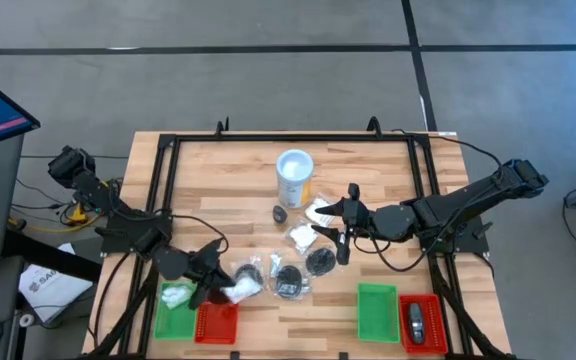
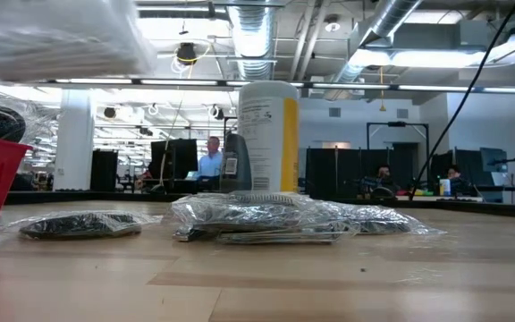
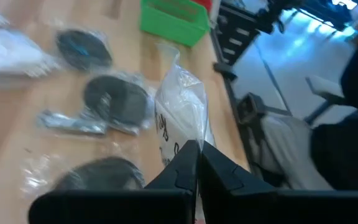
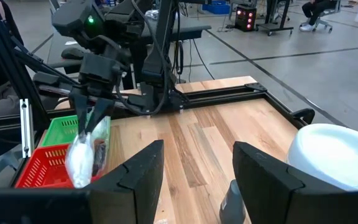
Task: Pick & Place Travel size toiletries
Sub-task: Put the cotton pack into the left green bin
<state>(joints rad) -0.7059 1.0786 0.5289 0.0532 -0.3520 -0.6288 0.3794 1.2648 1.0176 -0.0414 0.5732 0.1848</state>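
— So, what is the left gripper [image 1: 211, 285] doing, down at the lower left of the overhead frame?

— Its fingers [image 3: 185, 163] are pressing tight together on the top edge of a white packet [image 3: 180, 115] in clear wrap. The packet is hanging from them above the near edge of the table [image 1: 348, 165], beside the left red tray [image 1: 216, 322] and the left green tray [image 1: 174, 312]. In the right wrist view the same packet [image 4: 87, 155] is dangling crumpled and limp over those two trays.

— And the packets not being held?

— Round black packets [image 1: 287, 280] in clear wrap are lying flat on the wood in the lower middle of the overhead frame, with another white packet [image 1: 300, 236] just above them. From table height they are showing as low, shiny, wrinkled heaps [image 2: 266, 219].

— The right gripper [image 1: 346, 228]?

— It is hovering at the middle of the overhead frame, jaws standing well apart and holding nothing, with a white packet [image 1: 320, 212] just beside it.

— Farther back?

— A white tub with a yellow label [image 1: 294, 176] is standing upright behind the packets. At the lower right, a second green tray [image 1: 376, 312] is sitting beside a second red tray [image 1: 421, 322], which is holding a dark grey oblong piece [image 1: 416, 320].
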